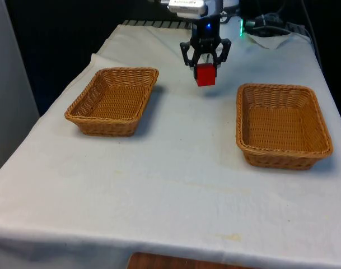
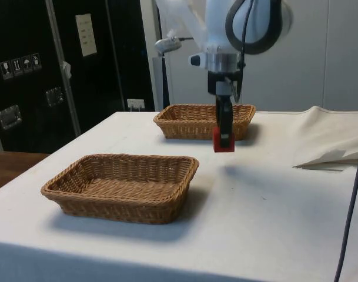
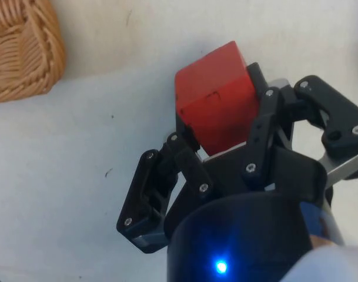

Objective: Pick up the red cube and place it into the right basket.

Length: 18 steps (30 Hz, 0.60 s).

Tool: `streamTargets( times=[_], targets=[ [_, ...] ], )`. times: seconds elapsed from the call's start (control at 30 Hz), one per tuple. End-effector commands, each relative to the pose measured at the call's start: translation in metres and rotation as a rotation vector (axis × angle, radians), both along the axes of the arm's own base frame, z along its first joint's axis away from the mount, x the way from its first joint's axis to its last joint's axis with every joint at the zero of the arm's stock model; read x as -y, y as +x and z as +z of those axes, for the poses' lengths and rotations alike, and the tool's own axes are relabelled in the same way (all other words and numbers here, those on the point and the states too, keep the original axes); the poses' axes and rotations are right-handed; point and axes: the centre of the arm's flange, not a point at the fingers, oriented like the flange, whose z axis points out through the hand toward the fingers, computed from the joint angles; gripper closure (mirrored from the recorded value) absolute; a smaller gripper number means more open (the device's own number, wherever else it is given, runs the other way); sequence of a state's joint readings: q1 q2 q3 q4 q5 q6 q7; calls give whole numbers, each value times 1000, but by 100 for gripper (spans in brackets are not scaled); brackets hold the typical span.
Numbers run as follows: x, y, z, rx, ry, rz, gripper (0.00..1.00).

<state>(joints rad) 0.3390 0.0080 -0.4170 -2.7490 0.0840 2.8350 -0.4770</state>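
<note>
Now clamped in the pincer (image 1: 205, 63), lifted off the surface (image 1: 170, 185): one red cube (image 1: 205, 74). Best carried level, high above the rim, toward the wicker basket (image 1: 283, 125) on the front view's right of the pincer, released only over its middle. Two wicker baskets counted, the second (image 1: 114, 100) on the pincer's opposite side.

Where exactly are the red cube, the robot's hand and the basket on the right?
red cube (image 1: 205, 75), front view, its front face.
hand (image 1: 205, 63), front view, midway between its fingertips.
right basket (image 1: 282, 158), front view, its near wall.
</note>
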Motion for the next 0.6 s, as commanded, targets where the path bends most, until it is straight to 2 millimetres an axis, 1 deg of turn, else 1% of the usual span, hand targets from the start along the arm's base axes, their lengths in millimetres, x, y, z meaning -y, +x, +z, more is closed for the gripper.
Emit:
streamTargets(
  times=[0.0, 0.03, 0.1, 0.17, 0.43, 0.47, 0.5, 0.57],
  targets=[
    [4, 2, 0, -5, -16, -3, 98],
    [4, 3, 5, -2, -11, -1, 98],
    [0, 1, 8, 5, 8, 2, 98],
    [4, 4, 13, 1, -4, 0, 98],
    [5, 6, 34, 4, 8, 9, 98],
    [2, 4, 36, 11, 29, 13, 98],
    [6, 6, 36, 3, 9, 10, 98],
    [7, 8, 40, 1, 7, 10, 98]
  ],
)
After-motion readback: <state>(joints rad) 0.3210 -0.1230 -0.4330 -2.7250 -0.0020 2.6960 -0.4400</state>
